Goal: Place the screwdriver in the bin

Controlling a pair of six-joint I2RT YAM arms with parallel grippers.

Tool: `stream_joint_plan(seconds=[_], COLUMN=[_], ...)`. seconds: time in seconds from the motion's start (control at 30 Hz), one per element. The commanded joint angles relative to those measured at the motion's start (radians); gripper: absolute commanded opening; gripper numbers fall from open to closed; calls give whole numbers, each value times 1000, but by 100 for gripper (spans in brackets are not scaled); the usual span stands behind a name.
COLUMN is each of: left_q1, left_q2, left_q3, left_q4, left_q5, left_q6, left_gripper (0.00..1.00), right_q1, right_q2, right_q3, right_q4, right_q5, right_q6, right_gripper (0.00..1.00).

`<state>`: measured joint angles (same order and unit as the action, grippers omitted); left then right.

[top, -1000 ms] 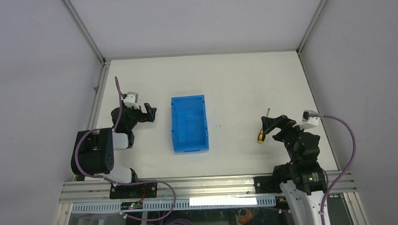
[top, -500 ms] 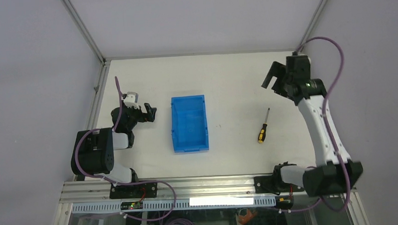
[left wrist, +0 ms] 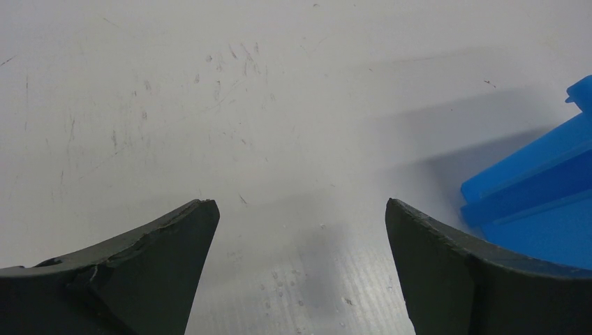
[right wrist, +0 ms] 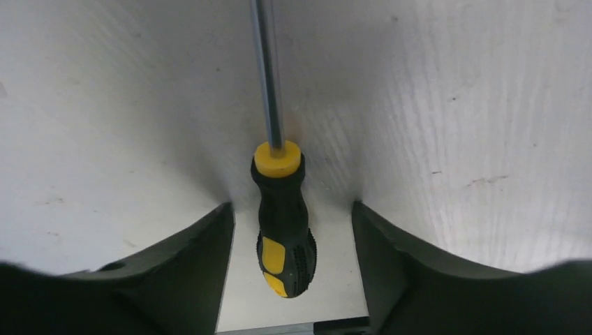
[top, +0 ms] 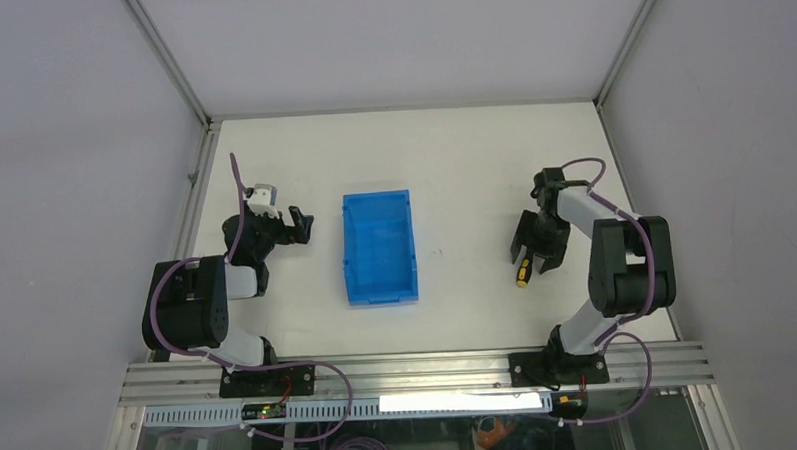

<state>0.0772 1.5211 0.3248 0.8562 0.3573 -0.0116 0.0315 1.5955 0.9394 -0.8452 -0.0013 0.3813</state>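
Currently right end effector [right wrist: 291,208] spread astride screwdriver [right wrist: 285,244] handle, seemingly not touching.

We take this for a lab test cell (boxed in): grey panels [top: 73,196], aluminium rail [top: 410,373], scuffed white table [top: 462,163].

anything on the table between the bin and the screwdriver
Nothing: the top external view shows only bare table between the bin and the screwdriver, save a tiny dark speck.
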Motion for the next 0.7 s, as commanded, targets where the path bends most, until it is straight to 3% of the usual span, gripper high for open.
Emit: stream_joint_plan(seconds=[0.0,0.07,0.13,0.2,0.5,0.67], left_q1=[-6,-7,-7,-7,-7,-7], left_q2=[-7,-7,-7,-7,-7,-7], left_q3=[14,14,14,14,14,14], left_q4=[52,52,52,52,52,52], left_q5=[2,2,2,2,2,2], left_q6=[2,2,2,2,2,2], left_gripper=[99,99,99,99,99,99], right_q1=[-5,-5,-4,-4,-3,12], right_q2=[42,55,48,29,-33,-94], right_q3=[-14,-6,20,62,444,642], right_q4=[94,88,58,19,-448,-588], right_q5=[-32,-13,-5,-5,-9,-12], right_q6=[-10,-17,-29,-46,-148,-135], right_gripper=[60,42,16,0,0,0])
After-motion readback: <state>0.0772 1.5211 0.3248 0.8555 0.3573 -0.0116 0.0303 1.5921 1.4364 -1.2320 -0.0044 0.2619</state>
